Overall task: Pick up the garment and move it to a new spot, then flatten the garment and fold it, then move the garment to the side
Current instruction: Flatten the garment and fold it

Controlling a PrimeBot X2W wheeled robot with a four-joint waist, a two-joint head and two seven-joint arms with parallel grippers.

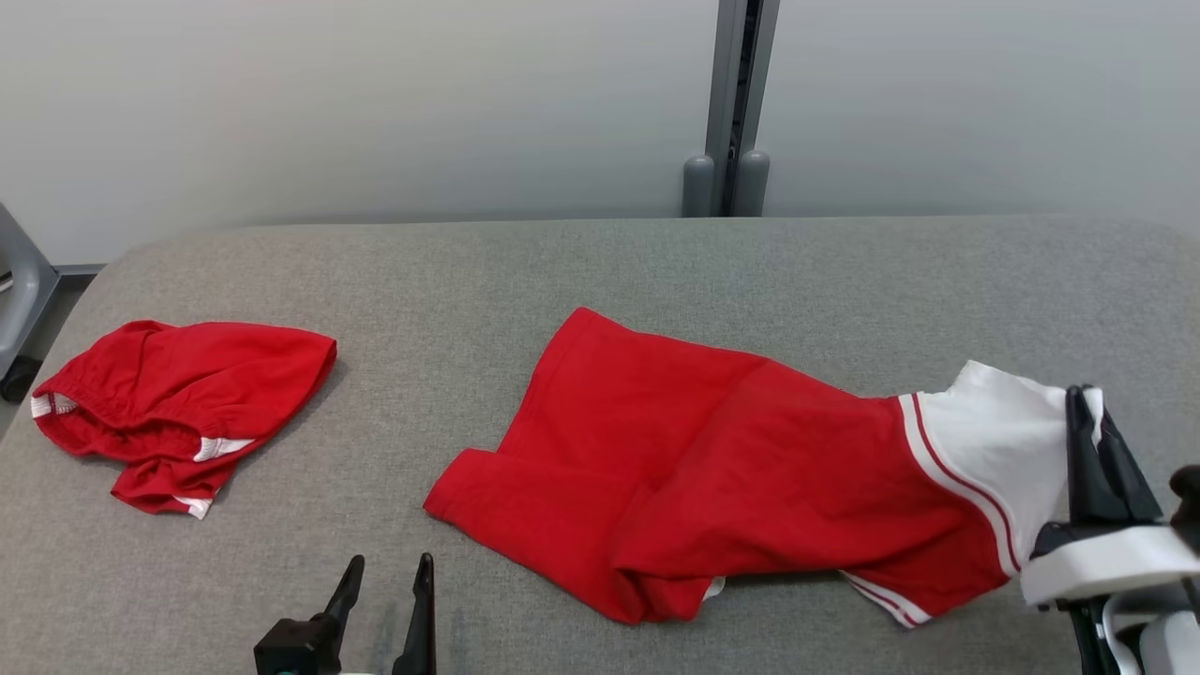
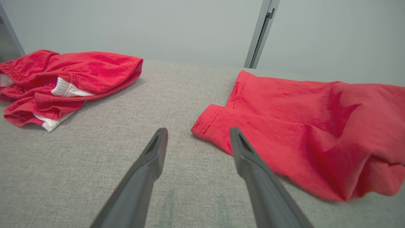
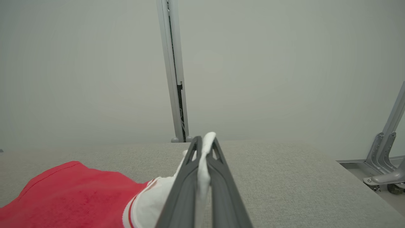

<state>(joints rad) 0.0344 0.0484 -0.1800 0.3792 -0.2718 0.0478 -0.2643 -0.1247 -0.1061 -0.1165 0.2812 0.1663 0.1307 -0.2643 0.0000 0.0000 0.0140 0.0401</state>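
Observation:
The garment [image 1: 712, 450] is red with a white, red-striped end [image 1: 994, 441]. It lies rumpled across the middle and right of the grey padded table [image 1: 562, 272]. My right gripper [image 1: 1086, 398] is shut on the garment's white end, and white cloth [image 3: 148, 202] shows pinched between its fingers [image 3: 205, 141] in the right wrist view. My left gripper [image 1: 391, 562] stands open near the front edge, just left of the garment's red hem [image 2: 215, 120], with nothing between its fingers [image 2: 197, 131].
A second red garment with white trim [image 1: 178, 394] [image 2: 72, 72] lies bunched at the table's left. A grey wall post [image 1: 736, 103] stands behind the table. Metal brackets [image 3: 383, 164] sit off the right edge, and a grey frame [image 1: 19, 291] off the left.

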